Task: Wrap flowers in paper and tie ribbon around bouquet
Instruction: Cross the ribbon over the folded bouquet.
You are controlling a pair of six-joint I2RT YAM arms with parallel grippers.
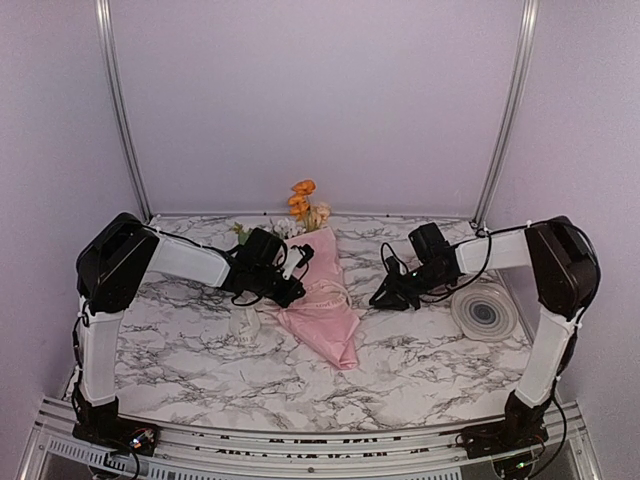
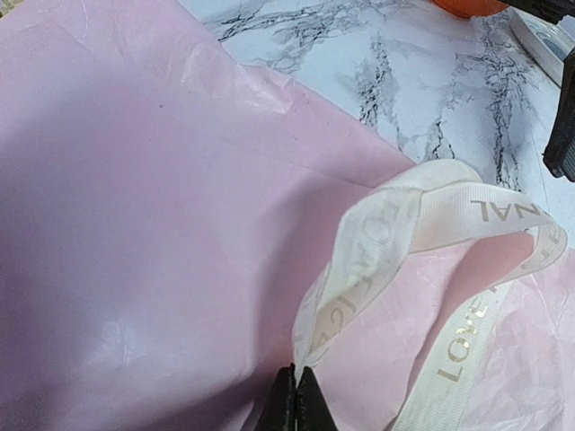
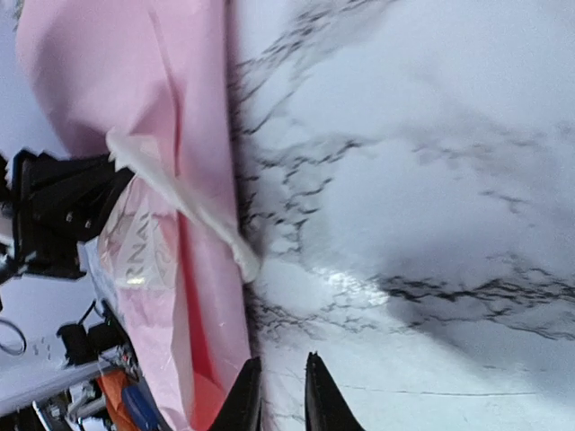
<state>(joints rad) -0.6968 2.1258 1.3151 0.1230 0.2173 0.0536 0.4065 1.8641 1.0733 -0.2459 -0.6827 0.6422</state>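
The bouquet lies mid-table, a pink paper (image 1: 330,320) cone with the orange and white flowers (image 1: 303,203) poking out at the far end. A cream lettered ribbon (image 1: 327,293) crosses the cone. My left gripper (image 1: 291,291) sits at the cone's left side. In the left wrist view it (image 2: 304,375) is shut on a loop of the ribbon (image 2: 422,215) above the paper (image 2: 135,224). My right gripper (image 1: 384,298) rests just right of the cone. Its fingers (image 3: 280,382) stand slightly apart with nothing between them, over bare marble. A loose ribbon end (image 3: 193,211) lies beside the paper (image 3: 135,72).
A round plate lies flat at the right of the marble table (image 1: 430,365), close to the right arm. A pale strip (image 1: 240,322) lies on the table under the left arm. Metal frame posts (image 1: 121,110) rise at the back corners.
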